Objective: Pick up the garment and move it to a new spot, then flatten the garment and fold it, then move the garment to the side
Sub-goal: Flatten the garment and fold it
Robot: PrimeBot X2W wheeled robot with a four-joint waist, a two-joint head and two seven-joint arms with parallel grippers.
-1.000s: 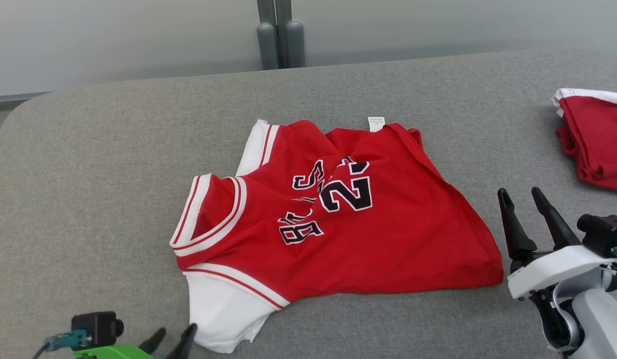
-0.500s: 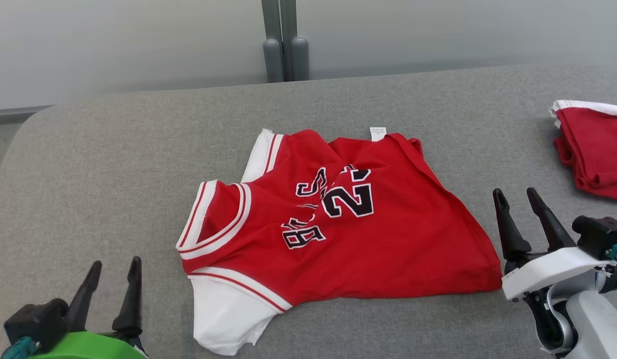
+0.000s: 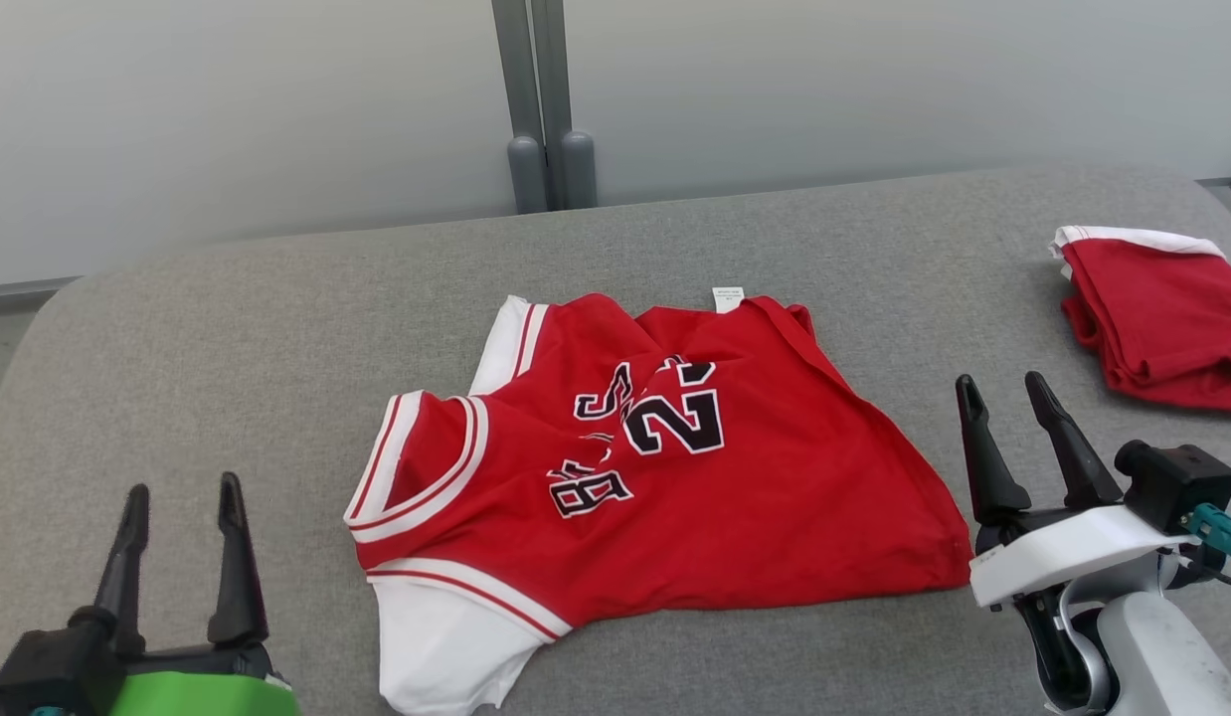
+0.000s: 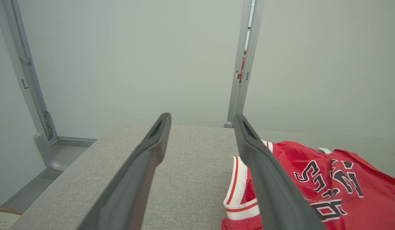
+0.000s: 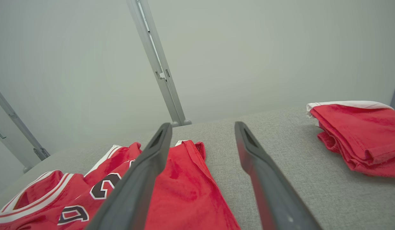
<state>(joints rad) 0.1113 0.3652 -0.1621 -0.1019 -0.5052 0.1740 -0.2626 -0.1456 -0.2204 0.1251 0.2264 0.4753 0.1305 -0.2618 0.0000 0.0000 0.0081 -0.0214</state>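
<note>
A red jersey [image 3: 675, 477] with white sleeves and black lettering lies crumpled in the middle of the grey table [image 3: 228, 328]; it also shows in the left wrist view [image 4: 328, 179] and the right wrist view [image 5: 184, 188]. My left gripper [image 3: 181, 495] stands open at the lower left, well left of the jersey's collar, holding nothing. My right gripper [image 3: 1003, 386] stands open at the lower right, just beyond the jersey's hem corner, also holding nothing. The fingers [image 4: 143, 172] frame bare table in the left wrist view.
A second red garment [image 3: 1152, 318] with a white edge lies folded at the table's far right, also in the right wrist view [image 5: 357, 134]. A grey post [image 3: 541, 109] rises behind the table against a pale wall. The table's left edge is rounded.
My left gripper rose into view at the lower left, fingers now upright and apart. The camera shifted, so the whole scene sits lower and slightly left. The jersey lies as before.
</note>
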